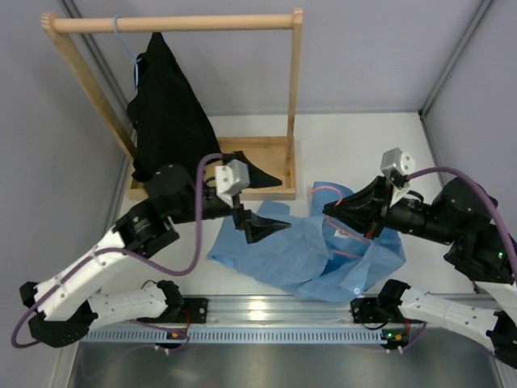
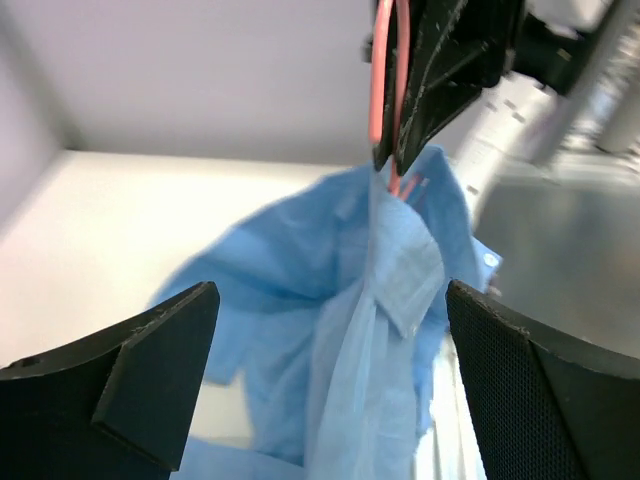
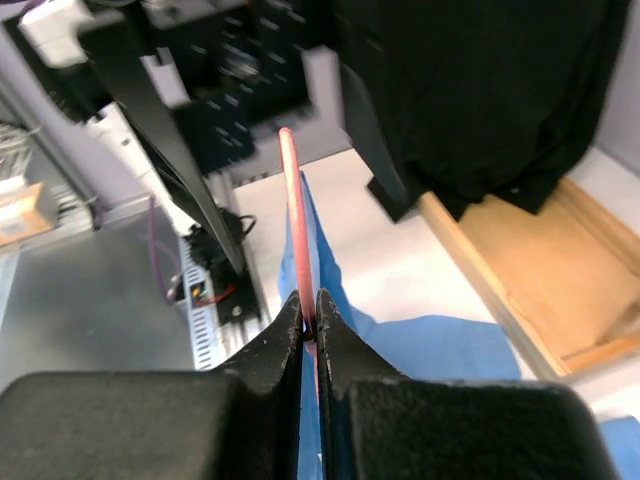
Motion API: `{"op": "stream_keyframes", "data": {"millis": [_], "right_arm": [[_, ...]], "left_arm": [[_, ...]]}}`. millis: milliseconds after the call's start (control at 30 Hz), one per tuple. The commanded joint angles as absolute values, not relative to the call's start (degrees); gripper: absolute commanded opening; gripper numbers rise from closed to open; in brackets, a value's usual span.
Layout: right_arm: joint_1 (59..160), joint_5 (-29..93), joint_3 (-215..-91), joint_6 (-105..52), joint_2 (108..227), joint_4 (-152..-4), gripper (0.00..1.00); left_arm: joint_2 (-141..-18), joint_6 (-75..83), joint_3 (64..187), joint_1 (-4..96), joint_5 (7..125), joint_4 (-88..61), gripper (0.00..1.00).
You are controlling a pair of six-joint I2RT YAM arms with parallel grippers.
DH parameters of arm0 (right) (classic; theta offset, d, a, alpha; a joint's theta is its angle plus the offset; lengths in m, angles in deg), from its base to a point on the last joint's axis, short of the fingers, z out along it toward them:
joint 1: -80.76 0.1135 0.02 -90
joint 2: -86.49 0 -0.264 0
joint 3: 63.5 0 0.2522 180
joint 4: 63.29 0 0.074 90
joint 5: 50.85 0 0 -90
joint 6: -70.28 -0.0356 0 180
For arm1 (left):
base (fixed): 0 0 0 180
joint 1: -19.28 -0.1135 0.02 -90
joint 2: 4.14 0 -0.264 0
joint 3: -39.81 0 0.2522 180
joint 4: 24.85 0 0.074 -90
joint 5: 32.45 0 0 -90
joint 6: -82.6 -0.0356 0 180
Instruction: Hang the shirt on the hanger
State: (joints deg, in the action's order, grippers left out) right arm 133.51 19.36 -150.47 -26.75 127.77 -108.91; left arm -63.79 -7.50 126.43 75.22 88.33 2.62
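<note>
shirt: light blue shirt (image 1: 307,259) lies rumpled on the table (image 1: 355,145) between the two arms. One fold is pulled up toward the hanger.
hanger: pink wire hanger (image 3: 293,200), mostly hidden by cloth and gripper, with its lower part tucked into the shirt.
right gripper: the right gripper (image 3: 308,300) is clamped tight on the pink wire and holds it above the shirt's right half.
left gripper: the left gripper (image 2: 330,300) has its jaws spread wide and grips nothing. Blue cloth sits in the gap ahead of it.
key relation: the raised fold hangs straight ahead of the left gripper, running from the hanger wire down to the table. The left arm is nearer the loose left side.
step guess: probably feeding the shirt over the hanger's shoulder; not on yet.
next move needs: left jaws closing on the collar edge, not on a single loose layer.
background: black garment (image 1: 166,113) on a blue hanger (image 1: 121,40), hung on a wooden rack (image 1: 178,23), well apart.
</note>
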Motion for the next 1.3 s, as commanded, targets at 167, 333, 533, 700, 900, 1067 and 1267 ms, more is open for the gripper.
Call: {"op": "stream_keyframes", "data": {"millis": [167, 333, 533, 700, 900, 1067, 1267], "right_arm": [[133.93, 37.39, -164.44, -23.69, 126.92, -116.42, 0.0], [133.93, 38.98, -173.93, -21.57, 130.43, -120.99, 0.0], [133.84, 40.56, -180.71, -20.34, 134.83, -124.33, 0.0], [133.84, 41.44, -180.45, -20.25, 135.18, -124.25, 0.0], [133.84, 52.67, -178.43, -20.69, 134.48, -123.55, 0.0], [133.85, 57.17, -176.41, -20.43, 132.9, -121.7, 0.0], [133.85, 58.4, -174.91, -20.43, 132.29, -120.91, 0.0]], "left_arm": [[-41.24, -7.67, 113.65, 75.27, 47.64, 0.07, 0.98], [-36.13, -0.02, 102.37, 75.18, 48.13, -0.54, 0.94], [-39.98, 0.78, 95.32, 75.18, 53.24, -10.56, 0.85], [-46.14, 1.3, 97.34, 75.27, 49.91, -12.5, 0.0], [-47.91, 12.34, 95.68, 75.27, 22.78, -11.71, 0.0], [-48.43, 20.01, 93.39, 75.18, 11.06, -8.19, 0.0], [-53.08, 26.68, 94.17, 75.09, 8.87, -6.0, 0.0]]}}
